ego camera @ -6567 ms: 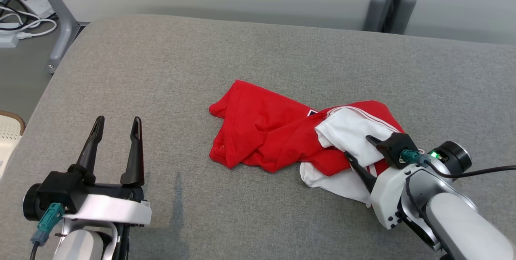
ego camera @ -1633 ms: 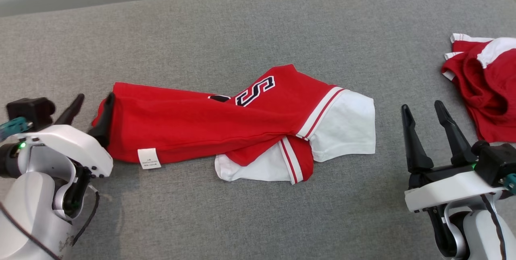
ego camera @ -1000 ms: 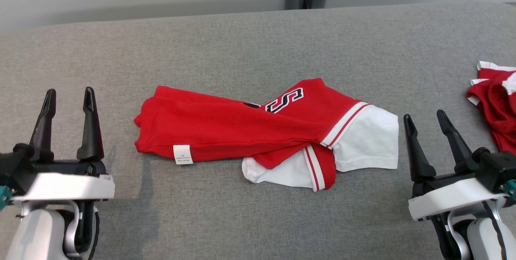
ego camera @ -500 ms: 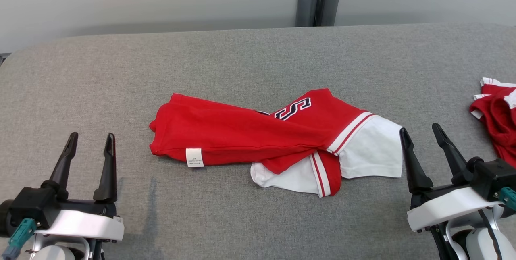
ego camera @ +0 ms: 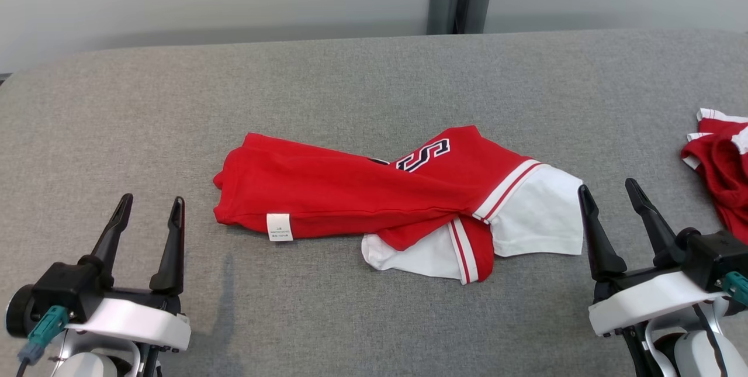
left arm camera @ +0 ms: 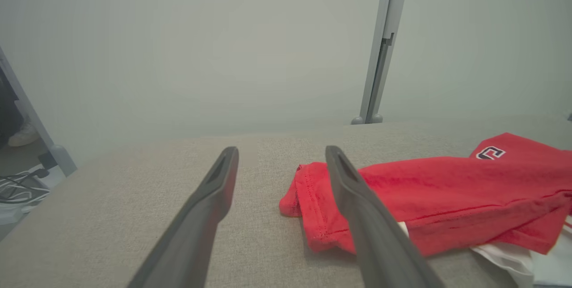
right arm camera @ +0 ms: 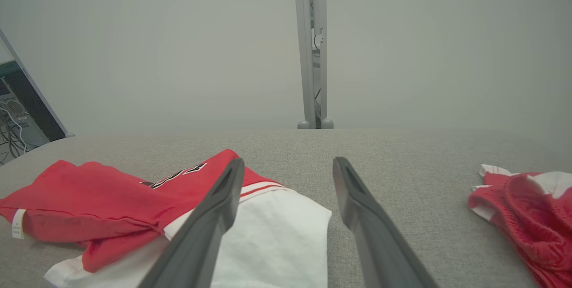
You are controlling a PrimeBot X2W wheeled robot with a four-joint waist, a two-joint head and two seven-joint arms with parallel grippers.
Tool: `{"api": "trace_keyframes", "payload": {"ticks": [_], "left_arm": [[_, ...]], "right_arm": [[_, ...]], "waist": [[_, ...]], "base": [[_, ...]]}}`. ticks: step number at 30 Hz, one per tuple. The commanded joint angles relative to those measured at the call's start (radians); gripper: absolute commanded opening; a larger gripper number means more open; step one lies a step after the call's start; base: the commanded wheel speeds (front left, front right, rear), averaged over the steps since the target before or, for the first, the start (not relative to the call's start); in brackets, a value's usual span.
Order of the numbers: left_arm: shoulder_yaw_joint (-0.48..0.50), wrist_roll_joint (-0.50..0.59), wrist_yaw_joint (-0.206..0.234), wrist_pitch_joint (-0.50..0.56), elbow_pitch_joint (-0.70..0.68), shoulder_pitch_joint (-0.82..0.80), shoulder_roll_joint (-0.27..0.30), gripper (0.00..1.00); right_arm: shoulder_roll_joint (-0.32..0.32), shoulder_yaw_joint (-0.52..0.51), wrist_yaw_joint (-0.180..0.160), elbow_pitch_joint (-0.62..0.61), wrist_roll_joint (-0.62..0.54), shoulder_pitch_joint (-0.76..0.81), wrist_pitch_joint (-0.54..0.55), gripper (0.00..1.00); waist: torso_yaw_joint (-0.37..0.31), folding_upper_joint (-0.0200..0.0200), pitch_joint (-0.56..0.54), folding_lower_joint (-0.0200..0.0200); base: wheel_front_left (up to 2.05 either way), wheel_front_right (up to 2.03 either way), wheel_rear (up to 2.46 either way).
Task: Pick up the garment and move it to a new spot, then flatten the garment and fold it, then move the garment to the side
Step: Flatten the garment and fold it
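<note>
**Crumpled shirt waits between two empty grippers**

The red-and-white garment lies bunched at the centre of the grey padded surface. The left gripper at 8 o'clock and the right gripper at 4 o'clock are both spread wide and hold nothing. Flattening probably goes best by pinching a single layer at each end, the red end at 9 o'clock and the white sleeve at 3 o'clock, then drawing them apart. A fold half buries the lettering. The hem and collar are hard to tell apart. The frame cuts off a second red piece at 3 o'clock.
</note>
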Motion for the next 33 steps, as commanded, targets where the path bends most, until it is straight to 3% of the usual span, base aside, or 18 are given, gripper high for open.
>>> {"api": "trace_keyframes", "payload": {"ticks": [1, 13, 23, 24, 25, 26, 33], "left_arm": [[-0.004, -0.006, -0.006, 0.005, -0.001, -0.023, 0.007, 1.0], [-0.091, -0.144, -0.067, 0.241, 0.126, -0.145, 0.073, 1.0], [-0.127, -0.25, -0.074, 0.28, 0.224, -0.172, 0.107, 1.0], [-0.133, -0.259, -0.073, 0.279, 0.226, -0.174, 0.107, 0.95], [-0.138, -0.262, -0.073, 0.276, 0.227, -0.177, 0.109, 0.39], [-0.143, -0.268, -0.074, 0.274, 0.228, -0.18, 0.111, 0.0], [-0.172, -0.298, -0.074, 0.262, 0.226, -0.186, 0.123, 0.0]], "right_arm": [[0.0, 0.001, 0.0, -0.006, 0.007, -0.008, -0.003, 1.0], [0.006, 0.027, 0.0, 0.007, 0.016, -0.044, -0.018, 1.0], [0.01, 0.028, 0.0, 0.037, 0.022, -0.059, -0.043, 1.0], [0.009, 0.027, 0.0, 0.039, 0.022, -0.059, -0.044, 1.0], [0.008, 0.024, 0.0, 0.041, 0.023, -0.06, -0.044, 1.0], [0.007, 0.021, 0.0, 0.043, 0.024, -0.06, -0.044, 1.0], [-0.007, 0.012, 0.0, 0.059, 0.032, -0.054, -0.029, 1.0]], "waist": [[-0.004, 0.0, 0.006, 0.0], [-0.069, 0.0, 0.083, 0.0], [-0.094, 0.0, 0.117, 0.0], [-0.093, 0.0, 0.118, 0.0], [-0.091, 0.0, 0.119, 0.0], [-0.09, 0.0, 0.119, 0.0], [-0.081, 0.0, 0.118, 0.0]], "base": [[0.0, 0.0, 0.0], [0.0, 0.0, 0.0], [0.0, 0.0, 0.0], [0.0, 0.0, 0.0], [0.0, 0.0, 0.0], [0.0, 0.0, 0.0], [0.0, 0.0, 0.0]]}}
